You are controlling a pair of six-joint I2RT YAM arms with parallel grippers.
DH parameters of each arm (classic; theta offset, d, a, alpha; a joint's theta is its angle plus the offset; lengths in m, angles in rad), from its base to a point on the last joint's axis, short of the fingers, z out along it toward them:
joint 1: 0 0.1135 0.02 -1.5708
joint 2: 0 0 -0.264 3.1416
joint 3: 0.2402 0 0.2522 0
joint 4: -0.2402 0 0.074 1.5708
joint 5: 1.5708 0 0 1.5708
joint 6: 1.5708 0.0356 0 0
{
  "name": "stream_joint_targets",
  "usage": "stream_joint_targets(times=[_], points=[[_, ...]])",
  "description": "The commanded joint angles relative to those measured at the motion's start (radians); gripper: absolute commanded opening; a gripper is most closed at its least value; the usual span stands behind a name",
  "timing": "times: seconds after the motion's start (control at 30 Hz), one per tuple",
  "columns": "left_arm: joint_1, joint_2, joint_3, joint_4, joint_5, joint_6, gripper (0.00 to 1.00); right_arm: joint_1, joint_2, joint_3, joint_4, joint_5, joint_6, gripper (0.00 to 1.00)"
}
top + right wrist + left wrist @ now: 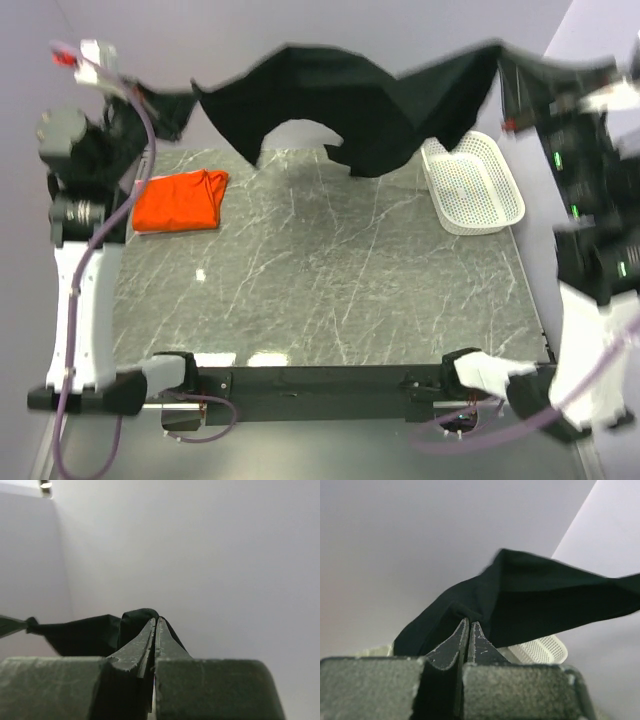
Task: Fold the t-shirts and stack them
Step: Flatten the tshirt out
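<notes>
Bolted at the near edge of the dark marble-patterned table [330, 290], the left arm [85, 270] and right arm [600, 300] rise at either side and hold a black shirt [340, 100] stretched in the air between them, above the table's far edge. At left, the left gripper [469, 622] has its fingers pressed together on a bunched corner of the black cloth. Just below it, a folded orange shirt [180, 200] lies flat on the left side of the table, well apart from the black one. In the centre, the black shirt sags in a wide swag, its lower edge arching clear of the tabletop. Toward the right, a white mesh basket [490, 195] sits at the far right of the table, its far end just behind the hanging hem. At right, the right gripper [155, 620] pinches the shirt's other end, fingers closed tight on a fold of cloth.
</notes>
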Motion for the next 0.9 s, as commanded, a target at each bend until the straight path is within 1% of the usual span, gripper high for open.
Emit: stream_joint_targets(times=[0.0, 0.03, 0.07, 0.1, 0.13, 0.17, 0.2, 0.23, 0.27, 0.3, 0.33, 0.37, 0.4, 0.43, 0.47, 0.5, 0.53, 0.57, 0.6, 0.63, 0.67, 0.73, 0.77, 0.8, 0.83, 0.87], points=[[0.002, -0.116, -0.227, 0.080, -0.026, 0.036, 0.01, -0.005, -0.134, -0.268, 0.058, -0.097, -0.047, 0.00], [0.002, -0.144, -0.288, 0.083, -0.055, 0.031, 0.01, -0.005, -0.227, -0.352, 0.063, -0.138, -0.047, 0.00], [0.002, -0.170, -0.400, 0.081, -0.069, 0.025, 0.01, -0.005, -0.272, -0.514, 0.064, -0.152, -0.044, 0.00], [0.002, -0.210, -0.449, 0.069, -0.079, 0.025, 0.01, -0.001, -0.362, -0.595, 0.055, -0.168, -0.044, 0.00], [0.000, -0.225, -0.491, 0.048, -0.103, 0.025, 0.01, -0.001, -0.408, -0.673, 0.046, -0.179, -0.039, 0.00], [0.000, -0.238, -0.564, 0.023, -0.117, 0.024, 0.01, 0.001, -0.450, -0.823, 0.018, -0.176, -0.023, 0.00], [-0.001, -0.262, -0.595, -0.035, -0.125, 0.022, 0.01, 0.008, -0.529, -0.891, -0.003, -0.176, -0.012, 0.00], [-0.006, -0.278, -0.629, -0.052, -0.123, 0.021, 0.04, 0.011, -0.565, -0.954, -0.026, -0.171, 0.005, 0.00], [-0.011, -0.294, -0.699, -0.067, -0.114, 0.019, 0.08, 0.016, -0.600, -1.058, -0.077, -0.162, 0.043, 0.00], [-0.030, -0.333, -0.729, -0.107, -0.122, 0.018, 0.16, 0.021, -0.667, -1.100, -0.100, -0.163, 0.060, 0.00], [-0.043, -0.359, -0.787, -0.121, -0.135, 0.013, 0.23, 0.027, -0.700, -1.164, -0.117, -0.162, 0.077, 0.00], [-0.064, -0.385, -0.804, -0.146, -0.170, 0.010, 0.29, 0.027, -0.726, -1.183, -0.167, -0.159, 0.118, 0.00], [-0.070, -0.434, -0.819, -0.175, -0.183, 0.002, 0.43, 0.028, -0.767, -1.192, -0.195, -0.165, 0.135, 0.00], [-0.074, -0.460, -0.836, -0.180, -0.192, -0.002, 0.46, 0.030, -0.783, -1.201, -0.218, -0.182, 0.146, 0.03], [-0.074, -0.483, -0.833, -0.187, -0.200, -0.005, 0.48, 0.030, -0.797, -1.198, -0.267, -0.197, 0.165, 0.19], [-0.074, -0.508, -0.806, -0.213, -0.204, -0.001, 0.50, 0.028, -0.815, -1.182, -0.295, -0.199, 0.169, 0.28], [-0.074, -0.509, -0.787, -0.224, -0.206, 0.001, 0.52, 0.028, -0.826, -1.172, -0.321, -0.202, 0.165, 0.35], [-0.074, -0.499, -0.770, -0.233, -0.203, -0.001, 0.53, 0.030, -0.846, -1.165, -0.363, -0.180, 0.163, 0.46], [-0.074, -0.488, -0.754, -0.239, -0.189, -0.002, 0.62, 0.030, -0.855, -1.157, -0.379, -0.164, 0.166, 0.54], [-0.074, -0.476, -0.744, -0.218, -0.174, -0.004, 0.65, 0.027, -0.867, -1.157, -0.385, -0.157, 0.169, 0.59], [-0.075, -0.462, -0.749, -0.195, -0.157, -0.010, 0.66, 0.030, -0.877, -1.165, -0.384, -0.153, 0.166, 0.61], [-0.081, -0.416, -0.784, -0.113, -0.119, -0.033, 0.66, 0.030, -0.890, -1.194, -0.373, -0.116, 0.181, 0.61], [-0.103, -0.396, -0.795, -0.091, -0.117, -0.041, 0.65, 0.028, -0.886, -1.209, -0.353, -0.105, 0.188, 0.61], [-0.124, -0.352, -0.804, -0.071, -0.125, -0.053, 0.65, 0.030, -0.865, -1.226, -0.341, -0.099, 0.192, 0.61], [-0.153, -0.326, -0.818, -0.049, -0.181, -0.054, 0.65, 0.028, -0.843, -1.256, -0.332, -0.084, 0.200, 0.61], [-0.231, -0.269, -0.819, -0.017, -0.222, -0.050, 0.65, 0.030, -0.799, -1.272, -0.298, -0.076, 0.221, 0.61]])
